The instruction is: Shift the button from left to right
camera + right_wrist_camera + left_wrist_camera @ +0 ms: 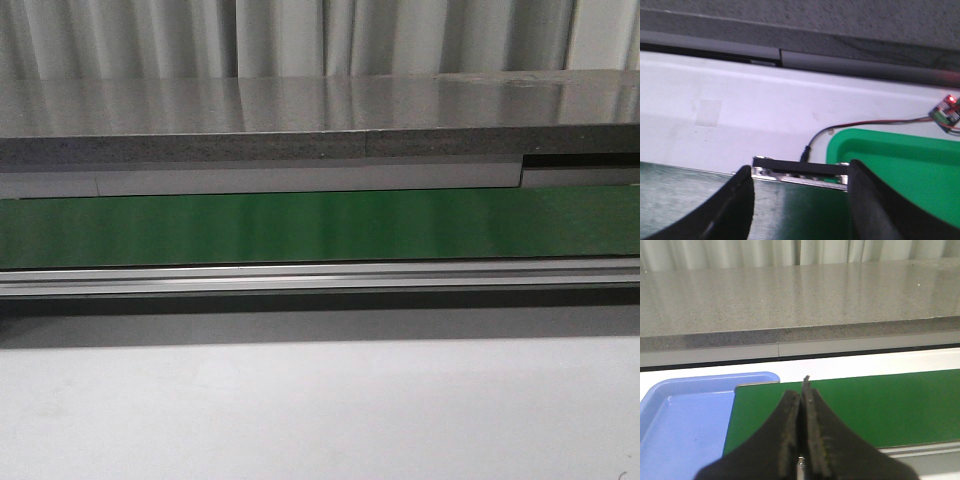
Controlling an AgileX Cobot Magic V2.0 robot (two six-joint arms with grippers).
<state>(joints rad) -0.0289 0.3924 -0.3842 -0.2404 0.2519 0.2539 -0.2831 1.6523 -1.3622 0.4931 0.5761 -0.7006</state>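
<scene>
The button is not in any of the pictures, so I cannot tell where it is. The green belt (320, 228) runs across the front view and nothing sits on the part that shows. No arm shows in the front view either.

The left gripper (802, 390) has its two dark fingers pressed tight together, with nothing between them. It hangs over the end of the green belt, just beside a blue tray (685, 425). No button can be seen in the part of the tray that shows.

The right gripper (799, 200) has its fingers partly open and holds nothing. It is over the other end of the belt, near a green tray (890, 165). A thin wire (860, 125) runs to a small board with a red light (946, 111), close to that tray.

What could go wrong: the button may ride along the belt, and the left fingers, shut like this, would bump it or knock it over, not grab it. They need to open first. The right arm could snag the wire if it swings low by the green tray
</scene>
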